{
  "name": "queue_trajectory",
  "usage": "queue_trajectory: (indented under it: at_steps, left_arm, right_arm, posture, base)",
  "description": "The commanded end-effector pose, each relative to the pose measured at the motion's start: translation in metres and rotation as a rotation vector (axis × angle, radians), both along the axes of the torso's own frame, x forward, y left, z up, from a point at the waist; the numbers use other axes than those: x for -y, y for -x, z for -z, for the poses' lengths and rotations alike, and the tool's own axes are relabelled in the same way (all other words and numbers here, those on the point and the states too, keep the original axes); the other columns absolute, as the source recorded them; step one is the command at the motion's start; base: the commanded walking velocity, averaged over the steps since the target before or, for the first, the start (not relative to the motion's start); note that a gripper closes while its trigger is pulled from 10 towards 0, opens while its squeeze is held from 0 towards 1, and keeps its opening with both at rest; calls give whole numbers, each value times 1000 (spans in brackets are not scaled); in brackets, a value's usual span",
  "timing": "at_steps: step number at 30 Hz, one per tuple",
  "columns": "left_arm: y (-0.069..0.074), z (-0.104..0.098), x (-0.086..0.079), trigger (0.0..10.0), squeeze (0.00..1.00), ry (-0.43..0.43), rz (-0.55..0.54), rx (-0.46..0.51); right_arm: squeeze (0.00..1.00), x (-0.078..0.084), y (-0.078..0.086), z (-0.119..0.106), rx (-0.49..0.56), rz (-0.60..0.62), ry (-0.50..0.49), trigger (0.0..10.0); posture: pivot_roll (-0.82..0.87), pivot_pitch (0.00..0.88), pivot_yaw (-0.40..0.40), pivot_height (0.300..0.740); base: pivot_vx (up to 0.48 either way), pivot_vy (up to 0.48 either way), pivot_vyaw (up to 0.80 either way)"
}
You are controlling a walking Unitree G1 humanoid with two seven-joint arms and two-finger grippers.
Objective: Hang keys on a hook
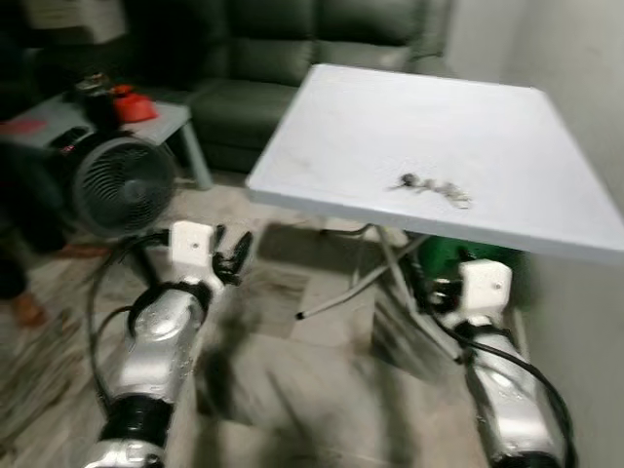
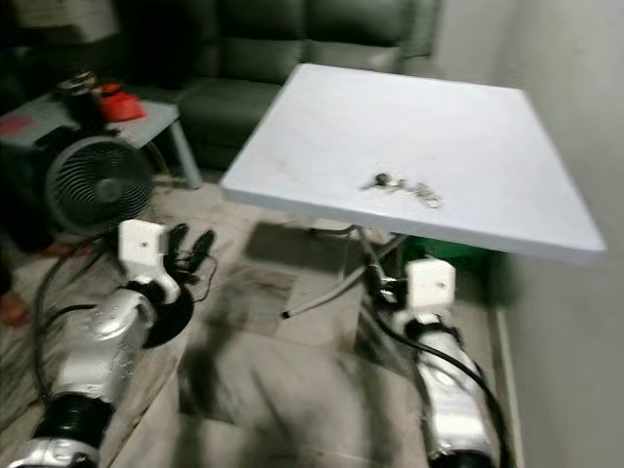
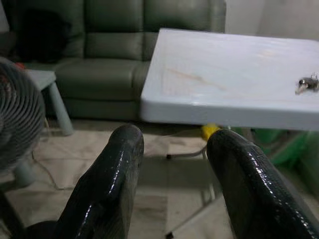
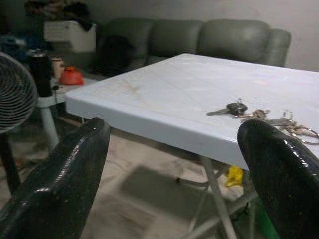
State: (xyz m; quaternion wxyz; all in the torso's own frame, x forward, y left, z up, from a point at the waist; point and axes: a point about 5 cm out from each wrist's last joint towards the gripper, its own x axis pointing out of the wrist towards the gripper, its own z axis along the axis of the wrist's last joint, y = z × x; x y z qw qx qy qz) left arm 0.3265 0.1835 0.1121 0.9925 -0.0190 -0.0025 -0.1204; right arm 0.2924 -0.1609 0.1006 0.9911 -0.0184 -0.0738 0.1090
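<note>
Now approaching: I am standing before the white folding table (image 1: pixel 370 136), both arms held low ahead of me, with nothing picked up so far. The keys (image 1: pixel 434 186) are lying loose on the tabletop, near its front edge and toward my right side, apart from both grippers. My right gripper (image 4: pixel 174 164) is sitting in front of the table's edge, its two black fingers spread wide and empty, with the keys showing just above and beyond them in the right wrist view. My left gripper (image 1: pixel 232 255) is hanging about as high over the floor, well apart from the table, its fingers (image 3: pixel 107 184) also parted and holding nothing. A round fan (image 1: pixel 122 182), a small side table (image 1: pixel 175 119) carrying a red object (image 1: pixel 134 104), and a dark green sofa (image 1: pixel 283 58) are filling the room behind. No hook can be made out. As I judge it, the step in hand is reaching for the keys; next I need to move the right gripper forward over the tabletop, bring it down over the bunch and close on it.
</note>
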Motion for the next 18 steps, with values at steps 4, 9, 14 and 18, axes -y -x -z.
queue_trajectory:
  at_steps: [4,9,14,18]
  left_arm:
    - [-3,-3,15,10000,0,4,43,6]
    - [-3,-3,14,10000,0,3,40,5]
    - [-2,-3,13,10000,0,3,37,3]
    - [-3,-3,13,10000,0,5,34,2]
  right_arm:
    - [0,15,2,-3,5,40,1,10000]
    - [0,15,1,-3,4,40,0,10000]
    - [0,16,1,-3,2,42,-1,10000]
    - [0,16,1,-4,3,40,-1,10000]
  posture:
    - [-133,1,7,740]
    - [-132,5,6,740]
    - [-131,7,6,740]
    - [-131,8,4,740]
  base:
    - [269,0,0]
    - [268,0,0]
    - [269,0,0]
    - [278,0,0]
